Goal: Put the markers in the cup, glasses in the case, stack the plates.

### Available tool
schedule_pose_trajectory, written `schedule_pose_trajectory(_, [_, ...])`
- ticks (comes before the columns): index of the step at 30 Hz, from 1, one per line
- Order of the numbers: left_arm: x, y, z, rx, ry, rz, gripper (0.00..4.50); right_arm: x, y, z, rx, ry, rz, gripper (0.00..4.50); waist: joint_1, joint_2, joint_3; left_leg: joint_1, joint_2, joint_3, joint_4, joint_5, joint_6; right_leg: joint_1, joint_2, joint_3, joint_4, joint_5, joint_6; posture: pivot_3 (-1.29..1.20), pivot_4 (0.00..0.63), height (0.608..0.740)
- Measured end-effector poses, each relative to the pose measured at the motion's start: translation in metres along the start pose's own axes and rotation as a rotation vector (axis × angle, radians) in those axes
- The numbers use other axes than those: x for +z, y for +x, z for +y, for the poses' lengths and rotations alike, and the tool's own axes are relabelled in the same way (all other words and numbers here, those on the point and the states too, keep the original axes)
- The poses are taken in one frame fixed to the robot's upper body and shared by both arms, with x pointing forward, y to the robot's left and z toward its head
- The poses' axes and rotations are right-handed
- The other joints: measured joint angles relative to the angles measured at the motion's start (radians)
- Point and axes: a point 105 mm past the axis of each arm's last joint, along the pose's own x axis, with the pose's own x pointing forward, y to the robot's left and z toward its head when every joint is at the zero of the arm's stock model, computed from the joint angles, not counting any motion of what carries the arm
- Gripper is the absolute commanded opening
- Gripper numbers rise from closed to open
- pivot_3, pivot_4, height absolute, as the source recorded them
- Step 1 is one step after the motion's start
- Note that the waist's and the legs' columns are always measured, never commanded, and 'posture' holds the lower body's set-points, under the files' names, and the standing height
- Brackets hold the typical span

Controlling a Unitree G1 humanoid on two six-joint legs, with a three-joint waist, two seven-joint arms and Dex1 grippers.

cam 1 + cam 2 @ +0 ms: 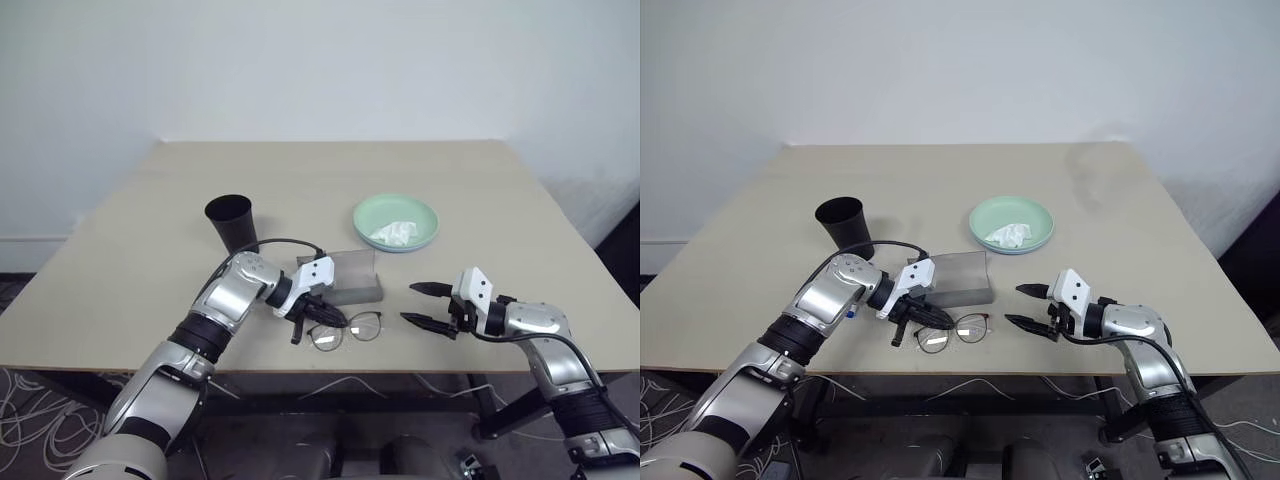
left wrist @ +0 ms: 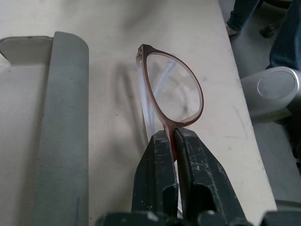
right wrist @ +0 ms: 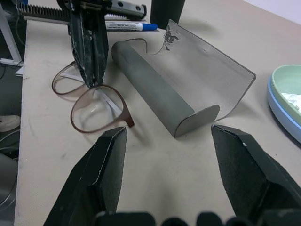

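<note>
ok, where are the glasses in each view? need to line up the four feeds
Left eye view: glasses at the table's near edge, just in front of the open grey case.
Right eye view: glasses at the near edge, in front of the case.
Left wrist view: one lens rim pinched in the left end effector.
Right wrist view: glasses lie beside the case, left end effector gripping them.
Shared landmark: the case.

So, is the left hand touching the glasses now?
Touching. In the left wrist view the left hand has both fingers pressed shut on the rim of the glasses.
</note>
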Motion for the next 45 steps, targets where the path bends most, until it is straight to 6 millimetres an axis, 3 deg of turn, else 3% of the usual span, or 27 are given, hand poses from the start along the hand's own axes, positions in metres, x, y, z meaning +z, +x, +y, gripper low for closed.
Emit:
schedule_pose_trajectory(7, [0.003, -0.004, -0.001, 0.002, 0.010, -0.002, 0.01, 0.001, 0.000, -0.002, -0.003, -0.007, -0.002, 3.10, 0.000, 0.000, 0.000, 0.000, 0.000, 0.000, 0.000, 0.000, 0.000, 0.000, 0.000, 0.000, 0.000, 0.000, 0.000, 0.00, 0.000, 0.736])
schedule_pose_trajectory(13, [0.014, -0.021, 0.006, 0.054, 0.022, -0.053, 0.01, -0.003, -0.005, -0.007, -0.016, -0.011, 0.018, 3.10, 0.000, 0.000, 0.000, -0.001, 0.000, 0.000, 0.000, 0.000, 0.000, 0.000, 0.000, 0.000, 0.000, 0.000, 0.000, 0.00, 0.000, 0.736])
schedule_pose_trajectory(21, [0.075, -0.057, 0.030, 0.197, 0.205, -0.134, 0.01, -0.005, -0.008, -0.013, -0.029, -0.024, 0.035, 3.10, 0.000, -0.002, 0.001, -0.002, 0.000, 0.000, 0.000, 0.000, 0.000, 0.000, 0.000, -0.001, 0.000, 0.000, 0.001, 0.00, 0.000, 0.736])
schedule_pose_trajectory(24, [0.090, -0.068, 0.043, 0.276, 0.266, -0.130, 0.01, -0.005, -0.008, -0.014, -0.031, -0.023, 0.038, 3.10, 0.001, -0.002, 0.001, -0.001, 0.000, 0.000, 0.000, 0.000, 0.000, 0.000, 0.000, -0.001, 0.000, 0.000, 0.001, 0.00, 0.000, 0.736])
schedule_pose_trajectory(27, [0.079, -0.067, 0.055, 0.332, 0.298, -0.060, 0.01, -0.006, -0.008, -0.015, -0.036, -0.026, 0.040, 3.10, -0.001, -0.002, 0.001, -0.001, 0.000, 0.000, 0.000, 0.000, 0.000, 0.000, 0.000, 0.000, 0.000, 0.000, 0.001, 0.00, 0.000, 0.736])
schedule_pose_trajectory(33, [0.049, -0.039, 0.067, 0.326, 0.311, 0.045, 0.01, -0.004, -0.002, -0.013, -0.040, -0.022, 0.022, 3.10, 0.003, -0.003, 0.001, -0.002, -0.001, 0.000, 0.001, 0.000, 0.000, 0.000, 0.000, -0.001, 0.000, 0.001, 0.002, 0.00, 0.000, 0.736])
schedule_pose_trajectory(45, [0.028, -0.016, 0.075, 0.317, 0.348, 0.138, 0.01, -0.007, -0.003, -0.008, -0.060, -0.013, 0.021, 3.10, 0.001, -0.003, 0.002, -0.004, -0.001, 0.000, 0.006, 0.000, 0.001, 0.000, 0.000, -0.002, 0.000, 0.003, 0.005, 0.00, 0.000, 0.736])
